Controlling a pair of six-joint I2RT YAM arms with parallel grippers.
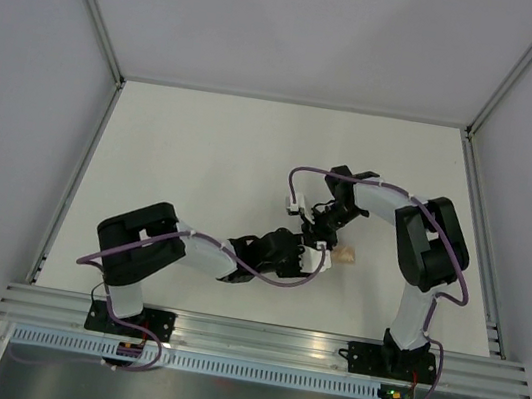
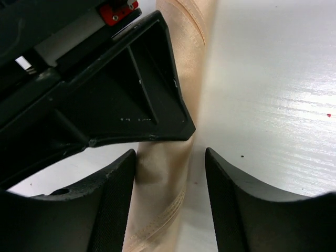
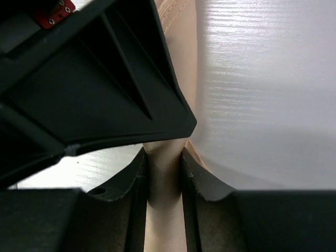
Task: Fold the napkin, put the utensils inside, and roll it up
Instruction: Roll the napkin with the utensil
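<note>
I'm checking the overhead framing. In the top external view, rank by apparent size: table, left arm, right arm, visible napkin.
Largest: table.
Then left arm and right arm, too alike to rank.
Smallest: napkin, only a small end showing past the arms.

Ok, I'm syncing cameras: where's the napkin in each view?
Top external: the napkin, a small peach end right of centre on the white table.
Left wrist: rolled strip, top to bottom, inside the open left gripper.
Right wrist: narrow strip pinched by the right gripper, bottom centre.
Shared landmark: the white table on the napkin's right.
</note>
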